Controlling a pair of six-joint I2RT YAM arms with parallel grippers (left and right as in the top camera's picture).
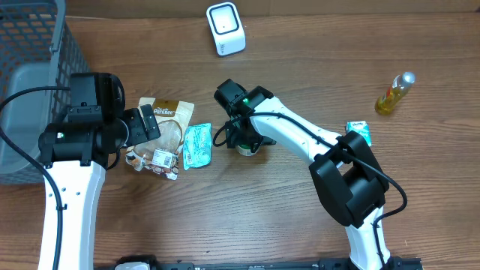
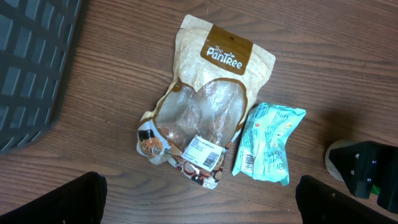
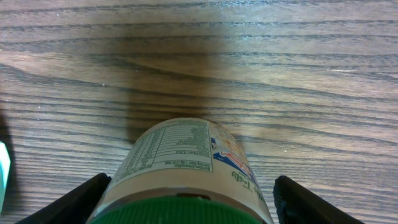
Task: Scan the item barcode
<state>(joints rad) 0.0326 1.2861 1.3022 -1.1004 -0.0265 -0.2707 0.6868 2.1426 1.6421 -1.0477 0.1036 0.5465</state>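
Right end effector [image 3: 189,200] is straddling the green-lidded jar [image 3: 180,155] mid-table.

The jar is standing upright on the table [image 1: 300,225], with the white scanner [image 1: 226,28] well apart at its 12 o'clock. The right fingers [image 3: 68,199] are flanking it, spread wide and gripping nothing, with a thin gap showing on each side. At the jar's 9 o'clock, the left end effector [image 2: 205,202] is hovering fully spread and empty over a snack pouch [image 2: 211,106], with a teal packet [image 2: 267,146] lying just beside the pouch at its 3 o'clock.
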